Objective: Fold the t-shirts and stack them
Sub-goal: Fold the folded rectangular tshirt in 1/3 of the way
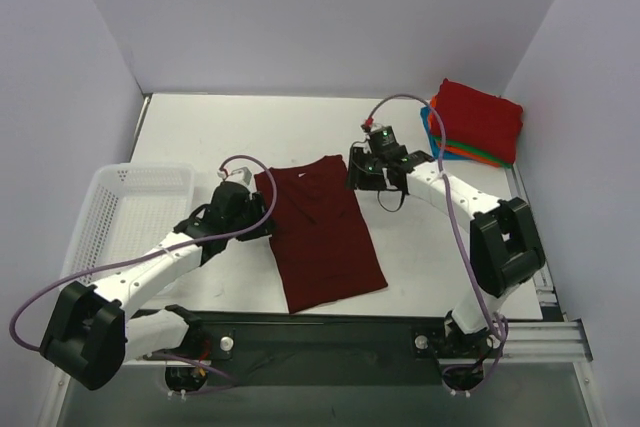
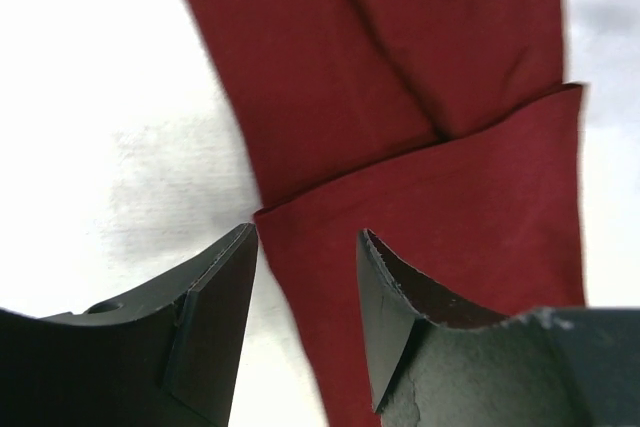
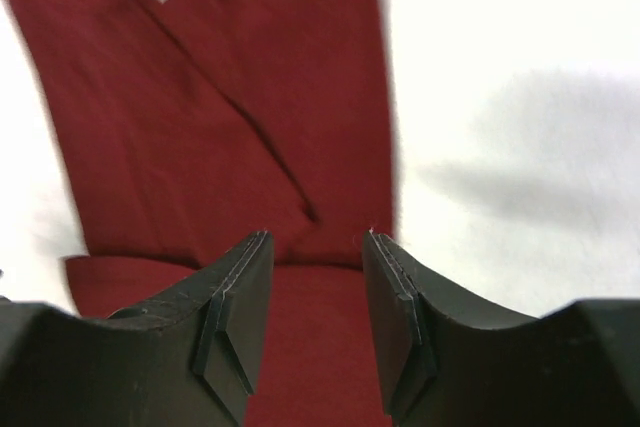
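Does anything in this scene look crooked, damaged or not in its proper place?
The maroon t-shirt lies askew, its long sides slanting against the edges of the table. In the stack at the far right, the lower shirts stick out leftward under the red one. Nothing spilled.

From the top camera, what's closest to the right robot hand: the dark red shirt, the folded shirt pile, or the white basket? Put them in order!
From the right gripper:
1. maroon shirt, right beside it, centre.
2. folded shirt pile, back right corner.
3. white basket, left side.
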Motion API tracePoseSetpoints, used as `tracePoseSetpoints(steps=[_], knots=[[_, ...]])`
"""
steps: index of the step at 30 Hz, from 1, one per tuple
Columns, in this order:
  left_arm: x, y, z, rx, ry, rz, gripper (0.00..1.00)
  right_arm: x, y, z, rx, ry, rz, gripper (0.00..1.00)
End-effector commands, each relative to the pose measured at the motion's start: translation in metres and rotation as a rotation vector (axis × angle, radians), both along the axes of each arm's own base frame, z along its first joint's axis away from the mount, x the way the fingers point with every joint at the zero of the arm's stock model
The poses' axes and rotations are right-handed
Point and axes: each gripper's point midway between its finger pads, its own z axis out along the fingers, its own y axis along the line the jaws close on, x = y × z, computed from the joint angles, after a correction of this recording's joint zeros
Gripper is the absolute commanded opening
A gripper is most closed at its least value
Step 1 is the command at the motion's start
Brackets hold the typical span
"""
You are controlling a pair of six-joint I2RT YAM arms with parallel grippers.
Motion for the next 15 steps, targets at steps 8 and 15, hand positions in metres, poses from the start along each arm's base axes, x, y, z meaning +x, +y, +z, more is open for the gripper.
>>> tracePoseSetpoints(steps=[8,15], knots=[[0.001,-0.015,0.057,-0.124,-0.064,-0.031,0.55,0.032,0.065,-0.023,-0.027,0.052,0.156,0.41],[-0.005,-0.011,0.065,-0.137,-0.076,-0.031,0.55,0.029,0.082,-0.043,-0.062,0.076,0.189,0.41]])
